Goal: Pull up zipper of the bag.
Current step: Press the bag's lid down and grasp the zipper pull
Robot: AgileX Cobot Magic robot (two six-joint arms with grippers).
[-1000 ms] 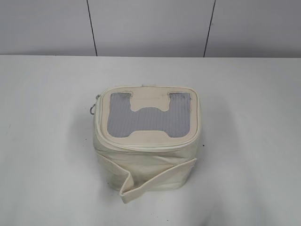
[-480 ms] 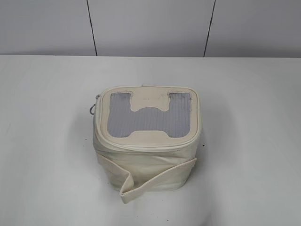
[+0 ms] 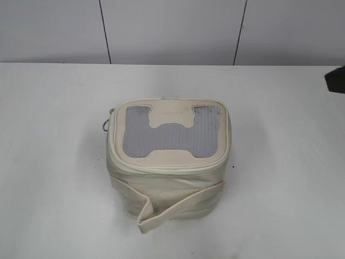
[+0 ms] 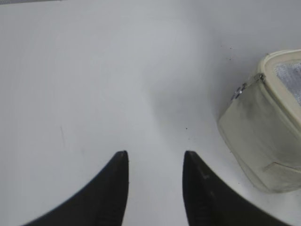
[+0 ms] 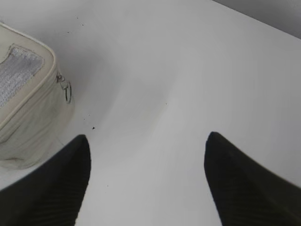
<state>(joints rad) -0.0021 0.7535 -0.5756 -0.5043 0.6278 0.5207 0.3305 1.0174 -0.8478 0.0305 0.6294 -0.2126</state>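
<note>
The cream-white bag (image 3: pixel 167 178) stands in the middle of the white table, grey mesh panel (image 3: pixel 170 135) on top, loose strap (image 3: pixel 178 208) across its front. The zipper (image 3: pixel 167 164) runs round the top rim; a silver pull with a ring (image 3: pixel 107 125) hangs at the bag's far left corner. The left wrist view shows the bag (image 4: pixel 263 127) at right with that pull (image 4: pixel 239 91). The right wrist view shows the bag (image 5: pixel 28 108) at left with a ring pull (image 5: pixel 67 90). My left gripper (image 4: pixel 155 155) is open and empty over bare table. My right gripper (image 5: pixel 146 139) is open wide and empty; a dark part of it shows at the exterior view's right edge (image 3: pixel 337 79).
The white table (image 3: pixel 280 162) stretches all round the bag. A grey panelled wall (image 3: pixel 172 32) stands behind the table's far edge.
A dark part of my right arm has come into the exterior view at the right edge. The bag has not moved.
</note>
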